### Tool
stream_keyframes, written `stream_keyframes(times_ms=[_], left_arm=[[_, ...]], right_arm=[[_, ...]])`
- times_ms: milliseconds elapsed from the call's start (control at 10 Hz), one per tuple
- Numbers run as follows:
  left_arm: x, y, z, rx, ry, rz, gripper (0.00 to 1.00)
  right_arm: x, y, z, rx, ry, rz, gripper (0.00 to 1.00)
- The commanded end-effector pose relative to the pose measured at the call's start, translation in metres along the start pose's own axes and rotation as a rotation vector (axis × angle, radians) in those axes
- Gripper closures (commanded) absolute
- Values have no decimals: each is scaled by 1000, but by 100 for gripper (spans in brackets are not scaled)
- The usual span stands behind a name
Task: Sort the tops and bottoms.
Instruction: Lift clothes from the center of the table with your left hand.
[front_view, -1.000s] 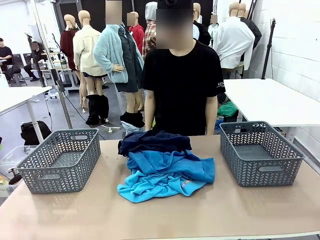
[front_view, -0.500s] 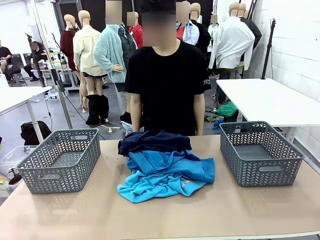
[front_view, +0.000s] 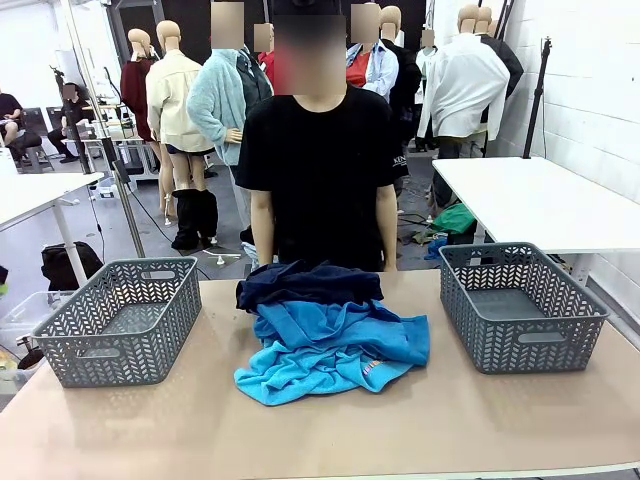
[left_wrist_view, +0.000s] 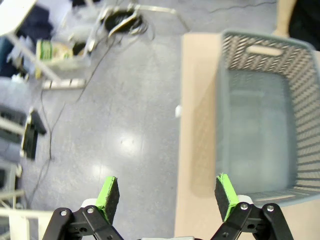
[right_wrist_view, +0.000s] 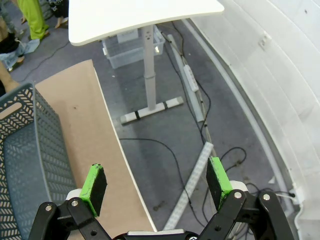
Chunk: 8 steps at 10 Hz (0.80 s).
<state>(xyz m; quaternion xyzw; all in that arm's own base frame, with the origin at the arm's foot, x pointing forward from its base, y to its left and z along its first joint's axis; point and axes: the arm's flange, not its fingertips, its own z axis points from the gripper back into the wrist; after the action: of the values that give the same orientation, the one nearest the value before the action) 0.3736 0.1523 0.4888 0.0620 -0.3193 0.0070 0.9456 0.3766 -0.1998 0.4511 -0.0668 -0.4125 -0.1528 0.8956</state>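
Surface (front_view: 480, 425): tan; it carried two grey baskets and one heap of clothes.
Tops (front_view: 335, 345): medium blue and turquoise pieces lay crumpled together in the middle of the surface, between the two baskets and apart from both. The turquoise one lay nearest you, with a small red-white print (front_view: 374, 369) at its near right.
Bottoms (front_view: 308, 282): one dark navy piece lay along the far side of the heap, resting partly on the blue tops, just in front of the person.
Left basket (front_view: 118, 355): grey with a woven-pattern wall, it stood at the left of the surface, well apart from the heap.
Right basket (front_view: 520, 345): the same kind, at the right, about level with the left one.
Person (front_view: 320, 170): in a black T-shirt, standing at the far side behind the heap with arms hanging down; you could not see the hands past the clothes.
Your left jaws: wide apart, green pads (left_wrist_view: 109, 194) clamped on nothing. They hung over the left edge of the surface, grey floor under one pad and the left basket ahead of the other.
Your right jaws: wide apart too, green pads (right_wrist_view: 94, 182) bare. They hung over the right edge of the surface, with the right basket's corner at one side and floor cables ahead.
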Motion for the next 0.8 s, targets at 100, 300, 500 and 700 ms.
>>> stream_keyframes(times_ms=[100, 300, 500, 700], left_arm=[[34, -74, 63, -154, -163, -358, 0], [58, -155, 87, -227, -205, -674, 0], [70, -216, 86, -351, -141, -852, 0], [53, -223, 102, -286, -175, -771, 0]], right_arm=[[0, 0, 2, -1, 10, 5, 0], [0, 0, 2, -1, 10, 5, 0], [0, 0, 2, -1, 10, 5, 0], [0, 0, 2, -1, 10, 5, 0]])
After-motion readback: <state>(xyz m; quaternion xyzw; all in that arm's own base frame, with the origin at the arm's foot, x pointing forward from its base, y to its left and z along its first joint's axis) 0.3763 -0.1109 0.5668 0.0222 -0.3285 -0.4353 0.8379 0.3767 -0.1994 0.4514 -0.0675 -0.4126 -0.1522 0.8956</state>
